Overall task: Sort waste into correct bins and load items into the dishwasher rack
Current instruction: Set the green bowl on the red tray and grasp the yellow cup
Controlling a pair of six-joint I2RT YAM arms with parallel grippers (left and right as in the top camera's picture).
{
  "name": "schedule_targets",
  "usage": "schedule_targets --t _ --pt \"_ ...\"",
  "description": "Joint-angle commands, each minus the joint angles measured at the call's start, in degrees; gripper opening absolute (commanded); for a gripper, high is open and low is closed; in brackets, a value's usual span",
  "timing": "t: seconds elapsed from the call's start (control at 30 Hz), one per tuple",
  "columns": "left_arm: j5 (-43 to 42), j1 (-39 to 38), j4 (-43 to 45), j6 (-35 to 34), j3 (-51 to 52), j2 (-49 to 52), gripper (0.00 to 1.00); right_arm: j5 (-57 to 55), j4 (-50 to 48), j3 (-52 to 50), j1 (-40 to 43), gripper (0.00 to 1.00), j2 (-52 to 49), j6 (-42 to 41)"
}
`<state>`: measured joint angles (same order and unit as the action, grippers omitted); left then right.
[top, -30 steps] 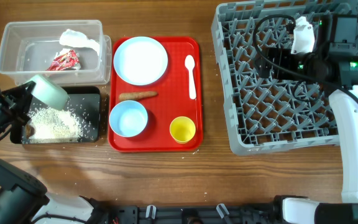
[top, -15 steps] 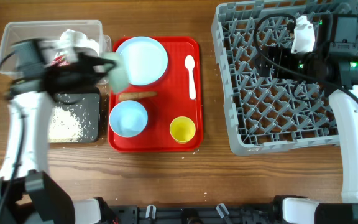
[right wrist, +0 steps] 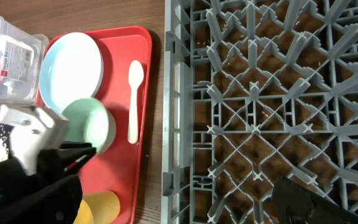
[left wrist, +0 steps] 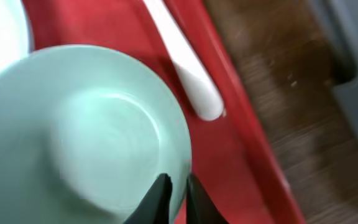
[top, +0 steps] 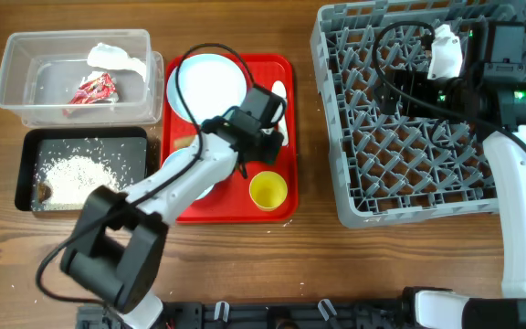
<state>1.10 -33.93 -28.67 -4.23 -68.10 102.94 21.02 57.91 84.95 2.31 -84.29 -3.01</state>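
Observation:
My left gripper [left wrist: 176,186] is shut on the rim of the pale greenish-white bowl [left wrist: 86,130] and holds it over the red tray, just below the pale blue plate [top: 210,87] and left of the white spoon [left wrist: 188,81]. The bowl also shows in the right wrist view [right wrist: 92,124]; in the overhead view the left gripper [top: 256,137] hides it. The yellow cup [top: 268,190] stands on the tray. The small blue bowl and the carrot piece are mostly hidden under the left arm. My right gripper [top: 405,87] hangs open and empty over the grey dishwasher rack [top: 409,183].
The clear tub [top: 26,82] holds the red wrapper [top: 92,89] and the white tissue [top: 117,59]. The black tub [top: 26,146] holds white rice [top: 76,174] and a dark chunk [top: 42,191]. The red tray [top: 286,183] lies between the tubs and the rack.
My left arm has swung right from the black tub to the red tray, carrying the greenish-white bowl. The right arm has not moved.

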Motion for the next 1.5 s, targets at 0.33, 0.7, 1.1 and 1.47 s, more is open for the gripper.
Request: schedule_targets --t 0.33,0.7,1.1,1.47 --pt "-0.8 -1.3 -16.7 -11.3 -9.2 -10.9 0.59 1.1 0.2 -0.1 -0.1 1.0 -0.6 -0.4" --pt "-4.8 -1.2 -29.5 -23.5 -7.7 -5.1 0.59 1.2 0.2 -0.1 -0.1 1.0 -0.6 -0.4" --pt "-6.2 -2.3 -29.6 -26.7 -7.6 1.1 0.25 1.2 0.0 -0.1 -0.1 1.0 -0.6 -0.4" --pt "-12.4 -1.8 -29.5 -24.7 -9.5 -0.9 0.04 1.9 -0.2 -0.1 -0.1 1.0 -0.6 -1.9"
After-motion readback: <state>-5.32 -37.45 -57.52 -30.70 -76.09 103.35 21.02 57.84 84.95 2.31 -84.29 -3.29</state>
